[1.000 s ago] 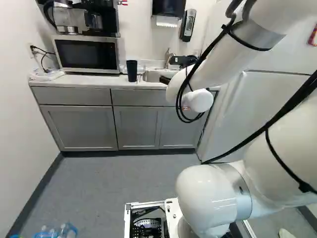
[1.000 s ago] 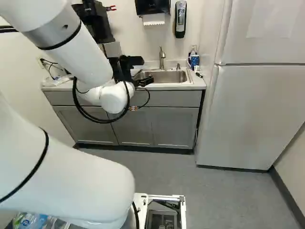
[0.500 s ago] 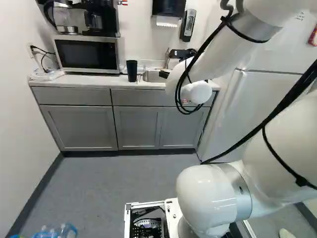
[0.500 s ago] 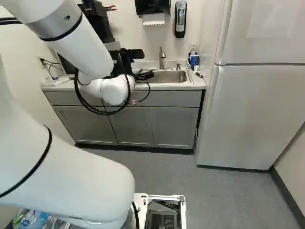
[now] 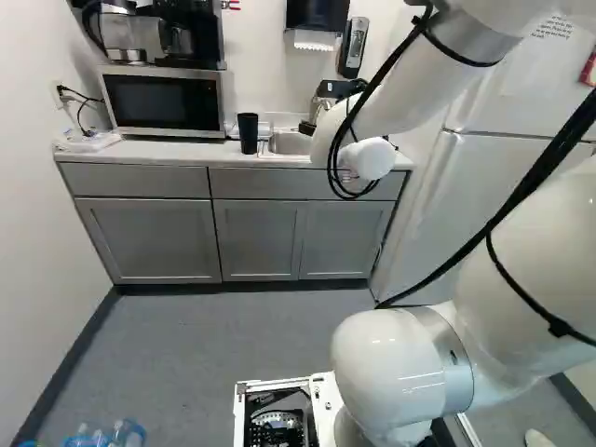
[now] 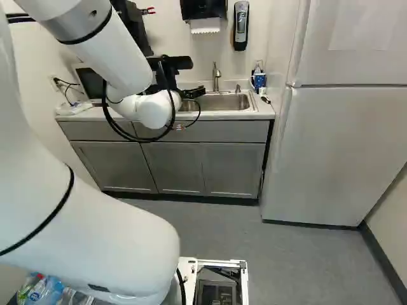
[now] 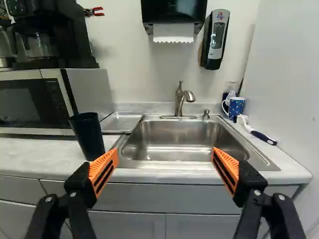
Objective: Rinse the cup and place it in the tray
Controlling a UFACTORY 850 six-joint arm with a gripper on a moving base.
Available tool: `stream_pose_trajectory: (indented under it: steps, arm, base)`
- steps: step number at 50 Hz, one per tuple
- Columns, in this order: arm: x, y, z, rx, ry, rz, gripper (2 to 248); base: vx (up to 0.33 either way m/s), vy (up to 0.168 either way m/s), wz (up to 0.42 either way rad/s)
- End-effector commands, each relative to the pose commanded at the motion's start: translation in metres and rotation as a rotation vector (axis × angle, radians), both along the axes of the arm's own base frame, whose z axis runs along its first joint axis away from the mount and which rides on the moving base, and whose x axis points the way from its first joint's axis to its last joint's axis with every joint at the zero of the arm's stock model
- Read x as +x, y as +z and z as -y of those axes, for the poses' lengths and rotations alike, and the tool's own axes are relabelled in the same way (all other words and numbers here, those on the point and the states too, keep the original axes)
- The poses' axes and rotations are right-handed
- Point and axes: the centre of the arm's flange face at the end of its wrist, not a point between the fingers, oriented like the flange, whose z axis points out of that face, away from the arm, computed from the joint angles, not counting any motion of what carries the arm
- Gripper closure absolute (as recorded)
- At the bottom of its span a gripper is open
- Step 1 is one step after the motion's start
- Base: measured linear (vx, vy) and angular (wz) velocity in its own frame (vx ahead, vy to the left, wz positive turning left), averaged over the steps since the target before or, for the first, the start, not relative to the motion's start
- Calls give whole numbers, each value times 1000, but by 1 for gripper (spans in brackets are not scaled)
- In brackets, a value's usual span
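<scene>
cup (image 7: 88, 138): black, standing on the counter (image 7: 30, 154) between the microwave (image 7: 30, 102) and the sink (image 7: 174, 142), close to the sink's rim
tray (image 7: 119, 121): metal, flat, on the counter behind the cup, beside the sink
gripper (image 6: 194, 91): fingers spread wide, orange pads (image 7: 105, 169) well apart and facing each other; the wrist view shows the sink ahead, in line with the gap, and the cup beyond one finger, outside the gap
tap (image 7: 180, 99): upright at the back of the sink, spout over the basin
pump (image 7: 206, 114): small, on the back rim beside the tap
mug (image 7: 236, 107): blue with white dots, at the back of the counter on the fridge (image 6: 346, 152) side of the sink
brush (image 7: 256, 132): lying near the mug, dark handle, white bristles
coffee maker (image 7: 50, 37): on top of the microwave
towel dispenser (image 7: 174, 12): on the wall above the tap, white paper hanging out
wall dispenser (image 7: 216, 40): upright beside the towel dispenser
</scene>
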Motion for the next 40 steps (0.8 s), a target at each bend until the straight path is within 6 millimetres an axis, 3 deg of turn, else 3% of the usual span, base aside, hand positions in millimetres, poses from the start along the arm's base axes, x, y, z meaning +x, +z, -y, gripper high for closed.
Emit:
stream_pose_trajectory:
  steps: [40]
  arm:
    - [32,36,0,0,0,-10,3]
  base:
    - [0,0,0]
